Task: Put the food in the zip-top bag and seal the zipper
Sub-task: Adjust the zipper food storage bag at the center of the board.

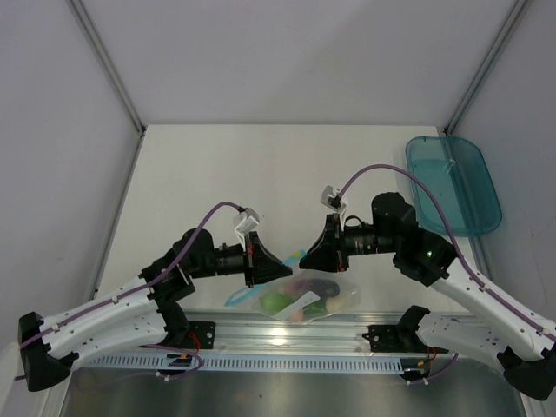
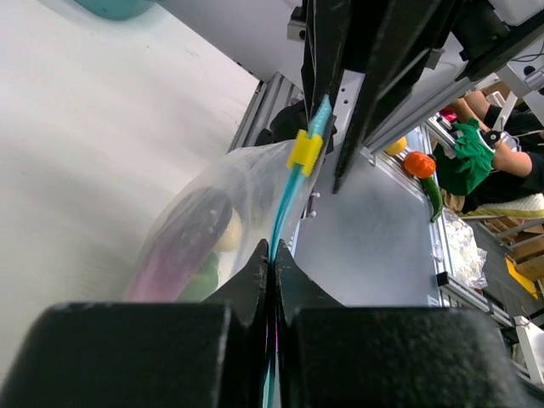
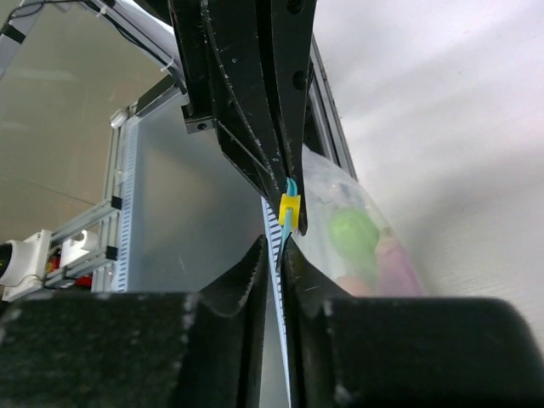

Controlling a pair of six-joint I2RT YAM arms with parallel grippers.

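Ok so going left to right in the top view: the left gripper (image 1: pixel 271 265) sits in the lower middle of the frame, jaws pressed together and pinching the zipper (image 2: pixel 285 204), that thin teal strip on the bag's mouth. Just right of it and hanging below is the zip-top bag (image 1: pixel 313 300), lifted between the two arms near the bottom center.

The food looks like it's already in there. I can make out the purple eggplant piece (image 2: pixel 189 236) and the green bell pepper (image 3: pixel 351 231), plus something pinkish and something pale, but I can't count all five.

There's a little yellow slider (image 2: pixel 304 151) on the strip, sitting between the two grippers. Then the right gripper (image 1: pixel 311 256), slightly open around the same strip, facing the left one. Over in the upper right is the teal tray (image 1: pixel 452 182), which looks bare.

So my guess is the loading's done and the sealing is what's left. I can't tell how much of the zipper is actually closed.
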